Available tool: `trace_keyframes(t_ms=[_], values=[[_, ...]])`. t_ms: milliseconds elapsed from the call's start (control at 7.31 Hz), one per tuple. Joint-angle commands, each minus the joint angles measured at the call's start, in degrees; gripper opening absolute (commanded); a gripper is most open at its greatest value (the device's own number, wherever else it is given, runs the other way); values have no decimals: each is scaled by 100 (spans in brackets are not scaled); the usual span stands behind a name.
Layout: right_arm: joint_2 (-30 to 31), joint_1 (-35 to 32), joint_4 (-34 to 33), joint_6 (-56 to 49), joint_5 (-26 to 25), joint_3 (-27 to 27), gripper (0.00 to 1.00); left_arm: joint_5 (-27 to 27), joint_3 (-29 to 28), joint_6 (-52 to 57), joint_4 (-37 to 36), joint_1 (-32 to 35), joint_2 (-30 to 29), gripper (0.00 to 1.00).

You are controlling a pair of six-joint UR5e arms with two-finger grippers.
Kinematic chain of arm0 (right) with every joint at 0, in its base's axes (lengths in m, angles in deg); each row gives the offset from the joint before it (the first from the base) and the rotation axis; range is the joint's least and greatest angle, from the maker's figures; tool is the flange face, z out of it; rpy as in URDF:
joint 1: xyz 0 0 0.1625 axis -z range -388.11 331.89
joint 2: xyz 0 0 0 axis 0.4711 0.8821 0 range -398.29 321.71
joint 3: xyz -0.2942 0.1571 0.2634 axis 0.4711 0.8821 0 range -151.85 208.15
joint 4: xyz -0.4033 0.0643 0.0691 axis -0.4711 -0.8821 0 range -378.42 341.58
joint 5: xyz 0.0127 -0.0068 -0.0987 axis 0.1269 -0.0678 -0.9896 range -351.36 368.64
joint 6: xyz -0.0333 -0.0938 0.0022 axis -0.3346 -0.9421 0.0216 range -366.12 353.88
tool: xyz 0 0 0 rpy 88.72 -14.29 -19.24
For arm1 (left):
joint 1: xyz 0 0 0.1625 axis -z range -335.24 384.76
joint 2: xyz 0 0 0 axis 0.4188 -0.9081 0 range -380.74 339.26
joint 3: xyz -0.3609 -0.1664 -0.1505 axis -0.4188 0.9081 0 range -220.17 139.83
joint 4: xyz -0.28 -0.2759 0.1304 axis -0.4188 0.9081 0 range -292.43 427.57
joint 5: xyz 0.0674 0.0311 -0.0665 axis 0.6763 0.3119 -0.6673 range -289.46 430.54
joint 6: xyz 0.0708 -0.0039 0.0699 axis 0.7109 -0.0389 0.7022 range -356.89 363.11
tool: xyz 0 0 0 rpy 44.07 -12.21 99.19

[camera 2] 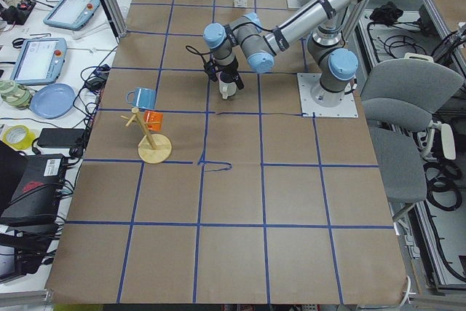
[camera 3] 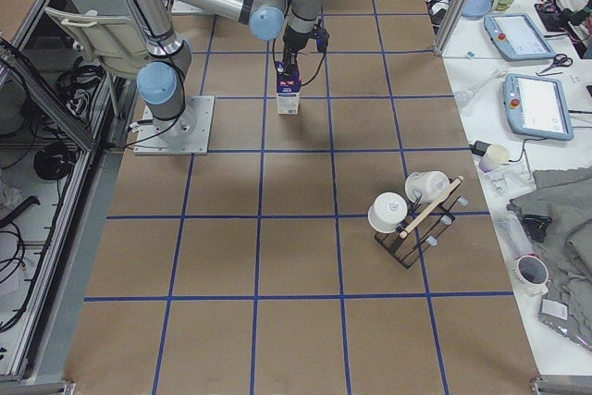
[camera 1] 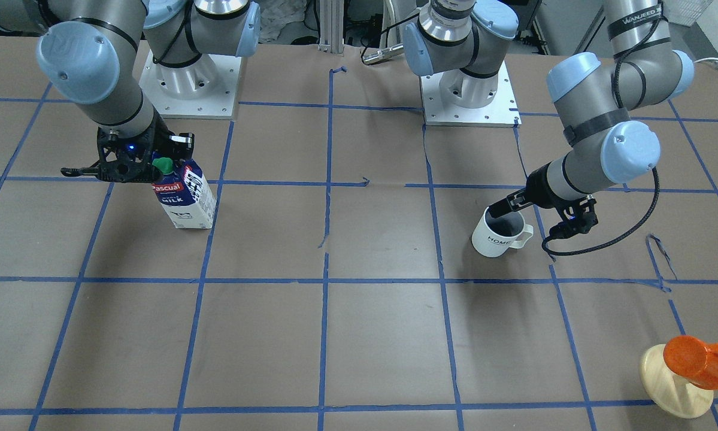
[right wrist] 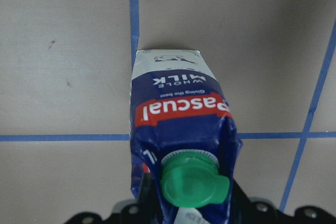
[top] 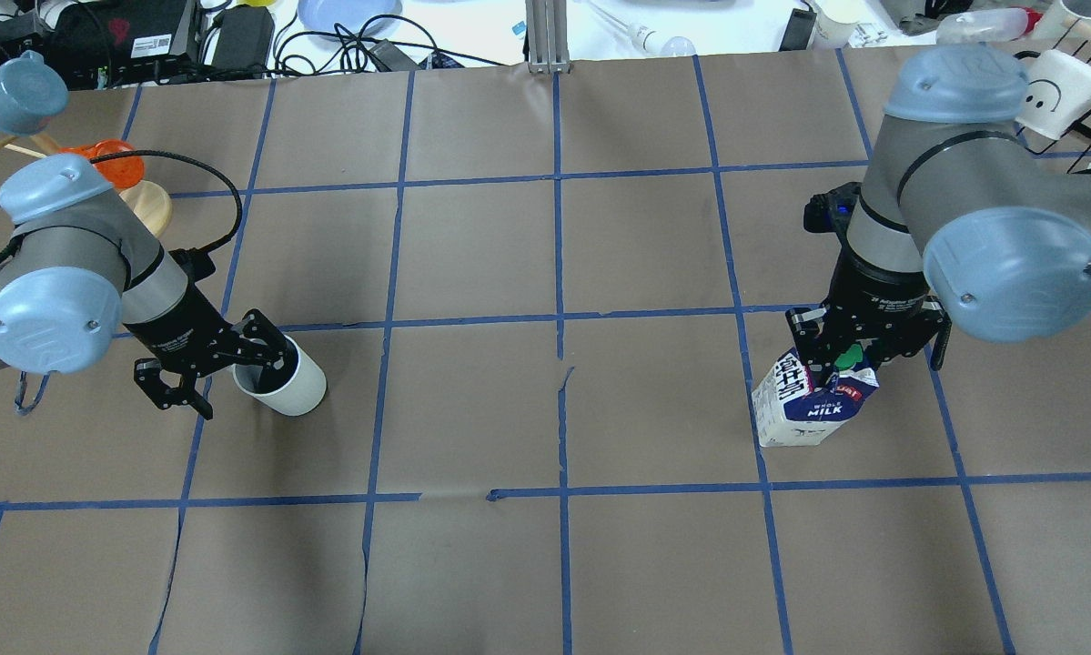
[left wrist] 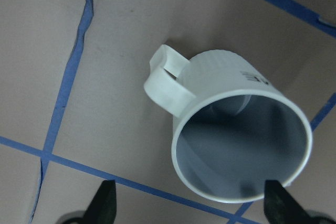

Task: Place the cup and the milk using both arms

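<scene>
Two arms (top: pixel 63 273) (top: pixel 964 227), cup (top: pixel 292 384), milk (top: pixel 809 409); brown-papered table (top: pixel 472 564), blue tape grid (top: pixel 559 318).

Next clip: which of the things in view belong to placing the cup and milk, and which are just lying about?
Part of the job:
cup; milk; left pincer, open at the cup; right pincer, closing on the milk.

Lying about:
orange mug and blue mug on a wooden stand; white mugs on a rack; blue plate.
</scene>
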Motion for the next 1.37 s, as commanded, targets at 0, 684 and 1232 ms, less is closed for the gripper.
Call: trace_keyframes(t_ms=[0,684,1232], values=[[0,0,14,0,7,40,32,5,27,-1,-22,-9,-86,100],[-421,-9,67,18,68,1048,33,-12,-131,-45,-101,-44,-183,100],[-676,-35,15,61,112,1499,33,-65,-167,-324,-136,-44,-359,13]])
